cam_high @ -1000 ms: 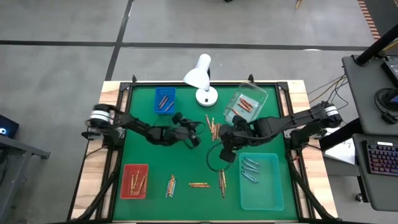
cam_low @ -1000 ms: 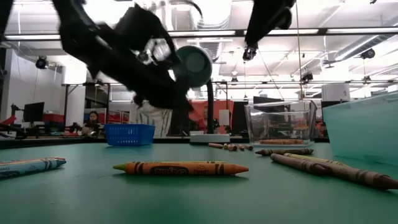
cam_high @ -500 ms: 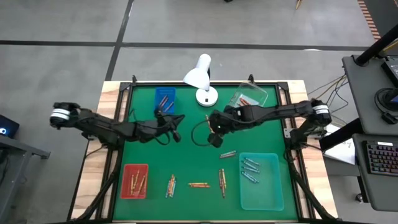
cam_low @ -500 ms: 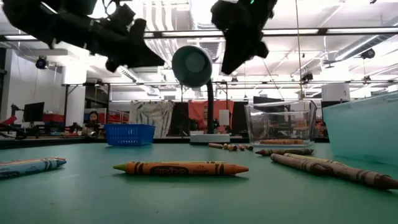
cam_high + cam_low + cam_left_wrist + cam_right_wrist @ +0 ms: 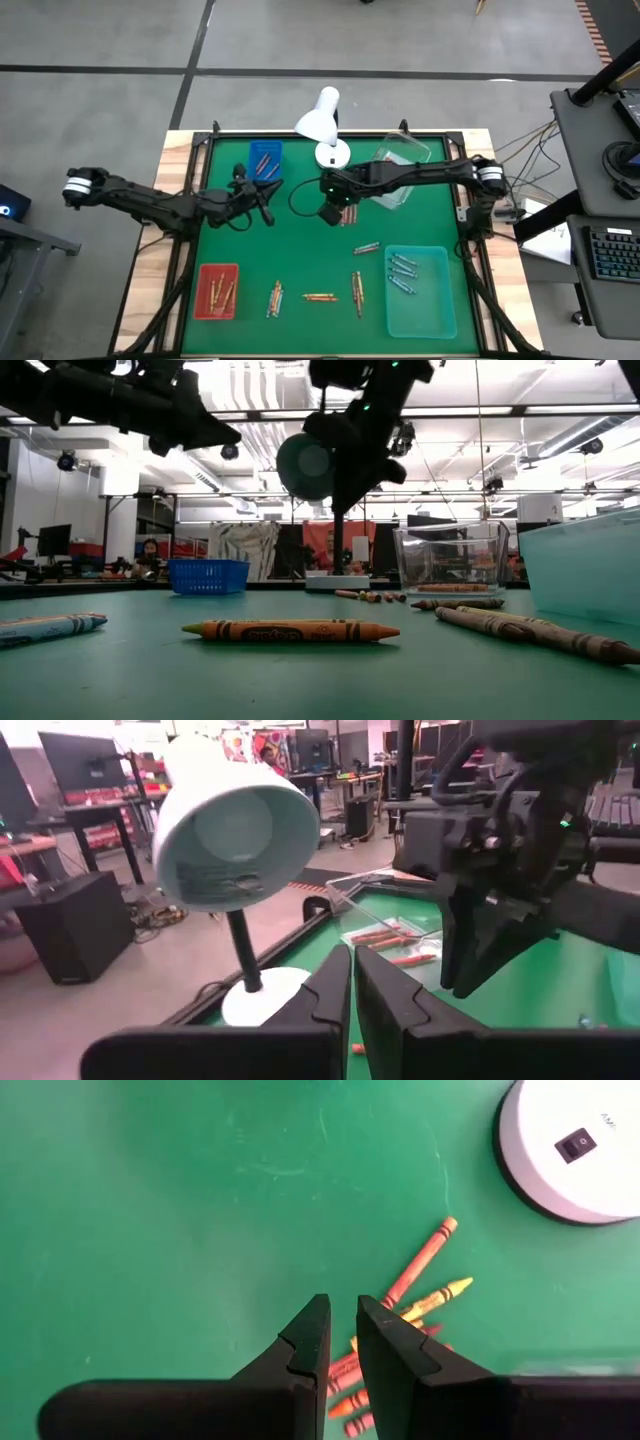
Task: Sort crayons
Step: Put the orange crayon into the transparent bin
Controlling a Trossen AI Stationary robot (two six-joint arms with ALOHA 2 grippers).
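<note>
Right tool (image 5: 341, 1330) above tabletop (image 5: 300, 250) centre, fingers a narrow gap apart, empty, over crayons (image 5: 415, 1285) beside lamp base (image 5: 575, 1145). Left tool (image 5: 350, 985) closed, empty, left of centre. More crayons (image 5: 320, 297) lie along lower frame.

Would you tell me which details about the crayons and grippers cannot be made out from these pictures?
- Pile of crayons, right wrist view: its lower part is hidden behind the right gripper, so the count is unclear.
- Whether the right gripper holds a crayon: the narrow gap between its fingers looks empty, but the high view is too small to confirm.
- Crayons in the blue tray, high view: too small to count.
- Left gripper: its own arm hides the table beneath.
</note>
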